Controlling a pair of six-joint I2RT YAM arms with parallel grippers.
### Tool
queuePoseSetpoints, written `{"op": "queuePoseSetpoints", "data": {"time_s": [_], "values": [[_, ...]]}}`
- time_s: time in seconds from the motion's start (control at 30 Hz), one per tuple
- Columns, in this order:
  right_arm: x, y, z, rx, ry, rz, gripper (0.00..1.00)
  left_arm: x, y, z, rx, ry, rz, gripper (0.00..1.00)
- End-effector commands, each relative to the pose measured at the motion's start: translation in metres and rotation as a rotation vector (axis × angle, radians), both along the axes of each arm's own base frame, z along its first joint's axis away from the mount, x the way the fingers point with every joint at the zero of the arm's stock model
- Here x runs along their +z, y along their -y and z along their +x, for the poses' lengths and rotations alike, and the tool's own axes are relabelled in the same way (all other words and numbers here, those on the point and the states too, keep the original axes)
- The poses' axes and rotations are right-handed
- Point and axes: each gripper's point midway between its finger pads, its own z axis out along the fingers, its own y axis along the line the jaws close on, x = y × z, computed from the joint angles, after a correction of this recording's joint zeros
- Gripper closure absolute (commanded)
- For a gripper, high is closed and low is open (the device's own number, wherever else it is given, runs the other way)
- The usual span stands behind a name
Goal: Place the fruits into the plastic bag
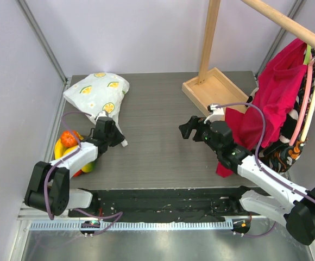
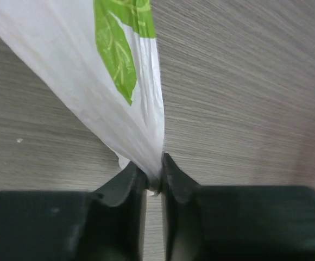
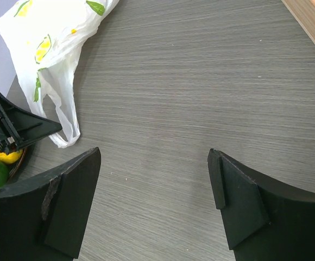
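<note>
The white plastic bag (image 1: 98, 92) with lemon prints lies at the far left of the table. My left gripper (image 1: 114, 135) is shut on one of its handles; in the left wrist view the thin film (image 2: 114, 81) is pinched between the fingers at the left gripper (image 2: 153, 175). The fruits sit beneath that arm: a red-orange one (image 1: 67, 138), a yellow one (image 1: 60, 148) and a green-yellow one (image 1: 88, 167). My right gripper (image 1: 187, 129) is open and empty above mid-table, and in the right wrist view it (image 3: 155, 179) faces the bag (image 3: 49, 38).
A wooden tray (image 1: 214, 89) with an upright post stands at the back right. A red cloth (image 1: 277, 92) hangs from a wooden rail at the right, close to my right arm. A black mat (image 1: 163, 204) runs along the near edge.
</note>
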Motion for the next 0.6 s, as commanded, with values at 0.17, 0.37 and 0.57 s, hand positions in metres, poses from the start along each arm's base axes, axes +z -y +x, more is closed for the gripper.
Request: {"op": "queuePoseSetpoints", "data": {"time_s": [0.17, 0.37, 0.57], "values": [[0.017, 0.003, 0.0, -0.001, 0.042, -0.004, 0.12, 0.081, 0.01, 0.026, -0.118, 0.195, 0.036, 1.0], [0.03, -0.006, -0.006, 0.07, 0.069, 0.003, 0.12, 0.168, 0.024, 0.004, -0.351, 0.275, 0.079, 1.0], [0.049, -0.034, -0.011, 0.167, 0.095, 0.003, 0.16, 0.235, 0.037, -0.01, -0.594, 0.441, 0.154, 1.0]]}}
